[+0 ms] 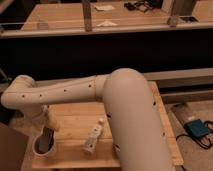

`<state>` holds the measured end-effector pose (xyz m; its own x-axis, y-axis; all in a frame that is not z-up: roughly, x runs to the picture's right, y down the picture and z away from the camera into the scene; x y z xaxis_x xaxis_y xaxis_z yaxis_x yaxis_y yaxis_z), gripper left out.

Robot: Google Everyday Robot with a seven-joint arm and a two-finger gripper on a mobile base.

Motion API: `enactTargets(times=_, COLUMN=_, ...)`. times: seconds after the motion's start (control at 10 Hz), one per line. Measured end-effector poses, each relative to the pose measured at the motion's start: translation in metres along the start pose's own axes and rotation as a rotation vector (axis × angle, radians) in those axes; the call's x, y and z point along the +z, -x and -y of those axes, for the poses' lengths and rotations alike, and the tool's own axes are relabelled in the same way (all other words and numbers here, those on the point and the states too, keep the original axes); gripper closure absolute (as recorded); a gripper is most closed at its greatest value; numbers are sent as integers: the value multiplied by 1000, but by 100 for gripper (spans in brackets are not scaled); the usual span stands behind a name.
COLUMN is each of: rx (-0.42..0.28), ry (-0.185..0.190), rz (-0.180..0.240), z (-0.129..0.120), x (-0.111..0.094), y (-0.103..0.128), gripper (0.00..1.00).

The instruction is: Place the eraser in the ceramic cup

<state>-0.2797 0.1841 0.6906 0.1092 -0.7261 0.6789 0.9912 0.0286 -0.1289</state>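
The dark eraser is visible in the cup's mouth. A small tan piece (51,122) just above the right rim of the ceramic cup (38,150) is a finger of the gripper (48,134). The cup stands at the near left corner of the wooden table (75,114), and the gripper hangs directly over it, the dark eraser reaching down into the dark inside.

The main risk, as I judge it, is a release off centre. The tan piece sits toward the rim, not over the middle, so the eraser could strike the edge and fall onto the table. The gripper is also close enough to the wall to tip or drag the light cup as it lifts out.

The jaws are mostly open, but I cannot tell whether they grip anything. A white bottle (94,136) lies on its side to the right, well apart.
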Motion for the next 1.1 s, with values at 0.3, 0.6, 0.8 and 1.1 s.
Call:
enactTargets(times=0.3, rx=-1, ry=3, rz=-4, z=0, x=1, y=-1, gripper=47)
enactTargets(times=0.6, rx=-3, ry=8, rz=-6, z=1, x=3, y=-1, gripper=50)
enactTargets(times=0.8, rx=-6, ry=10, rz=-4, z=2, x=3, y=-1, gripper=31)
enactTargets(times=1.1, rx=-8, ry=15, rz=-4, z=2, x=4, y=-1, gripper=20)
